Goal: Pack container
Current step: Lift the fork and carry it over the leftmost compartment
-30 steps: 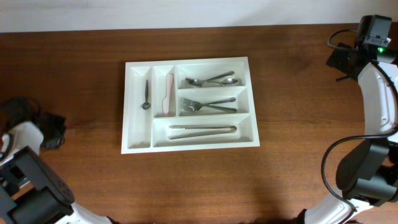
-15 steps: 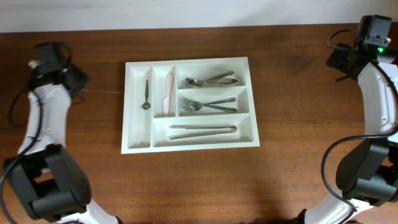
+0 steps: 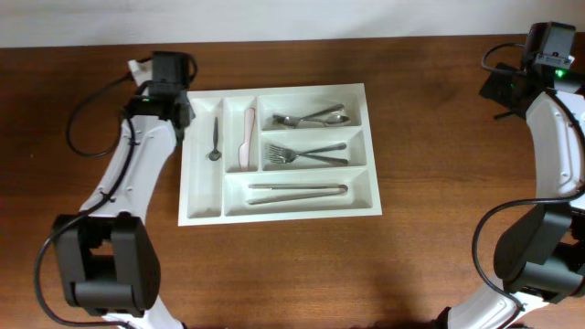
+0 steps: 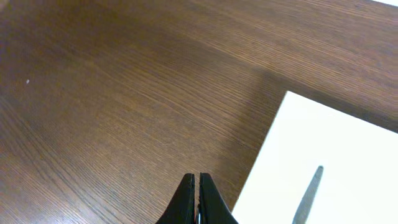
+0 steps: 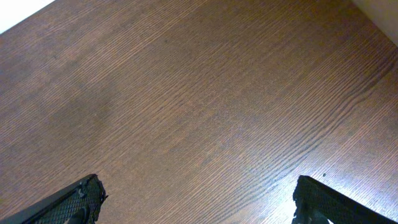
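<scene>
The container, a white cutlery tray (image 3: 204,199), lies in the middle of the table. Its narrow left compartments hold a small spoon (image 3: 216,139) and a pink-handled knife (image 3: 247,139). The long compartments hold spoons (image 3: 313,118), forks (image 3: 306,153) and a long pair of metal tongs (image 3: 297,191). My left gripper (image 3: 182,117) is shut on a thin thing just outside the tray's far left corner. In the left wrist view its fingers (image 4: 199,190) are over wood beside the tray (image 4: 348,143) and the spoon handle (image 4: 309,199). My right gripper (image 3: 502,87) is open and empty (image 5: 199,199) at the far right.
The table is dark brown wood (image 3: 430,265). Its far edge meets a pale wall (image 3: 292,18) behind the tray. The right arm's base (image 3: 539,247) stands at the right edge and the left arm's base (image 3: 96,265) at the front left.
My left arm has swung from the front left of the table up and across to the tray's far left corner. The right arm and the cutlery have not moved.
</scene>
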{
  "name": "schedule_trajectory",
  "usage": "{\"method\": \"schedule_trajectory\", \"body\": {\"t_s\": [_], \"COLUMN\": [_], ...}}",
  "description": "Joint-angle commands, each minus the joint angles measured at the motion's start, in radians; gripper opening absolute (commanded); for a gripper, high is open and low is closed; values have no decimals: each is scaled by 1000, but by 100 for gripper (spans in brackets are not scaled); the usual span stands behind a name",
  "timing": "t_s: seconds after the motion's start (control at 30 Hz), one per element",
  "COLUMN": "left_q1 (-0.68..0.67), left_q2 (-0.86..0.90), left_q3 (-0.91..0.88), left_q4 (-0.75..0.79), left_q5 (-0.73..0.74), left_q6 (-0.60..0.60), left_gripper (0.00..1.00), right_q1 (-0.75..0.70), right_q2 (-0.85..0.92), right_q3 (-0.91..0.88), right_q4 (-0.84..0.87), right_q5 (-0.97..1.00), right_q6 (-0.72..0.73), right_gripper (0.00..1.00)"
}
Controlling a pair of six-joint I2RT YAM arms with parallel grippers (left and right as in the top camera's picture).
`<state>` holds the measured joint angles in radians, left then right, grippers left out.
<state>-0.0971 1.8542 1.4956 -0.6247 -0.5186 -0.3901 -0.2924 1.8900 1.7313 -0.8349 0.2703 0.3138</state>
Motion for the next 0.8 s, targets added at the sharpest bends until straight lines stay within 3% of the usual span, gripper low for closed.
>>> {"method": "schedule_trajectory", "body": {"t_s": [0.0, 0.5, 0.77], "left_q1": [-16, -25, -25], "left_q2": [11, 30, 30], "left_q3": [13, 13, 12], "left_q4": [2, -36, -46], "left_q5": [-40, 348, 429], "left_q6": [60, 616, 769], "left_gripper": [2, 2, 2], "right_q1": [-3, -3, -3], "right_q2": [-3, -3, -3], "right_q3": [6, 6, 6], "right_q4": [0, 0, 0], "right_q5": [2, 2, 2], "right_q6": [1, 1, 1], "right_gripper": [99, 99, 99]}}
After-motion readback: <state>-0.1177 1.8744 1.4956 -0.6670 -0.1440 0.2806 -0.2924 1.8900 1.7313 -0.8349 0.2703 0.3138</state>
